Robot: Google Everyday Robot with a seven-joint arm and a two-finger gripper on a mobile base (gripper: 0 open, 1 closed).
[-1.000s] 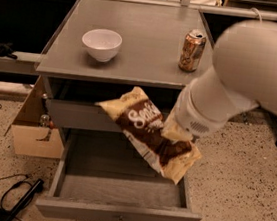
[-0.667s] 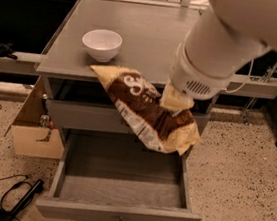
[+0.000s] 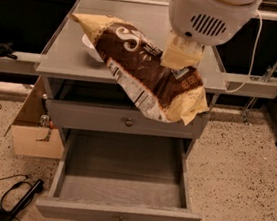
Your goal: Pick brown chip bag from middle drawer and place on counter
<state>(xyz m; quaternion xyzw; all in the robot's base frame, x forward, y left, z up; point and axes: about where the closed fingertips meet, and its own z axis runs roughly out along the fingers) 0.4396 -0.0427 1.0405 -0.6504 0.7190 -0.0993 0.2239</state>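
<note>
The brown chip bag (image 3: 143, 73), dark brown with white script and tan ends, hangs tilted in the air above the front edge of the counter (image 3: 59, 57). My gripper (image 3: 181, 55) is shut on its right half, below the big white arm housing (image 3: 211, 13). The bag's left end reaches over a white bowl (image 3: 89, 49) and hides most of it. The middle drawer (image 3: 122, 181) stands pulled open below, with nothing in it. The drink can is hidden behind the arm.
A shut knobbed drawer (image 3: 125, 121) sits above the open one. A cardboard box (image 3: 30, 129) stands on the floor at the cabinet's left. Black cables (image 3: 12, 195) lie on the speckled floor at lower left. A white cable (image 3: 253, 56) hangs at right.
The gripper has lifted the bag from just above the drawer up to well above counter height and further back. The bag now covers the bowl, and the arm covers the can.
</note>
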